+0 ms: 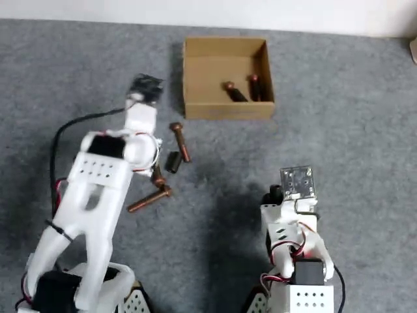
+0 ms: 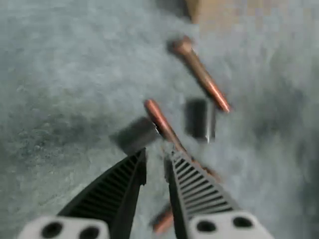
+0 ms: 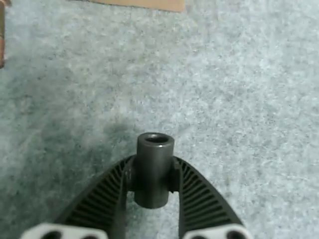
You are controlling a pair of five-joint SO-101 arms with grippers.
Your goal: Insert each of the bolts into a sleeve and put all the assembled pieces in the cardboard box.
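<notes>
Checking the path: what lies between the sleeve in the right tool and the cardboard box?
Only bare grey carpet, per the right wrist view, from sleeve to cardboard box.

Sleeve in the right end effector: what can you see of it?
The sleeve is a dark cylinder, matte and metal-looking, with an open round bore at the end that shows; no bolt shows in it. The right end effector is shut on it, its ribbed black fingers pressing the sleeve's opposite sides. Grey carpet lies behind it.

White plastic arms [image 1: 98, 189] trail black and red cables [image 1: 55, 156]; each hand [image 2: 155, 158] has black ribbed fingers [image 3: 104, 199].
</notes>
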